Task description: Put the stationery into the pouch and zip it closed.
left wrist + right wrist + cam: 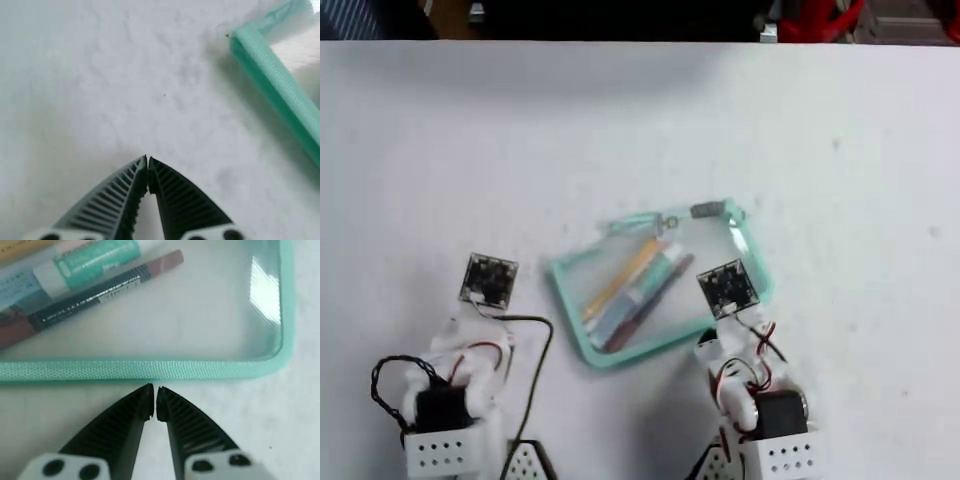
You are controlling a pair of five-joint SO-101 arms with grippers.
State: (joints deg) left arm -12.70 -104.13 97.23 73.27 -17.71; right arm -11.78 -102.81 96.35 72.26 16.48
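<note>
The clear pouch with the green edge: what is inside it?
Through the clear wall of the pouch show a yellow pen, a white-and-teal pen and a dark pen with a brownish end. They lie bunched together, so anything beneath them is covered.

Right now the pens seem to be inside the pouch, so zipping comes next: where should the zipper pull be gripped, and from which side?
Probably the small pull on the pouch's far edge, as the high view shows it. It looks thin and lies flat on the table, so come down from above, reaching over the pouch, and pinch across it.
</note>
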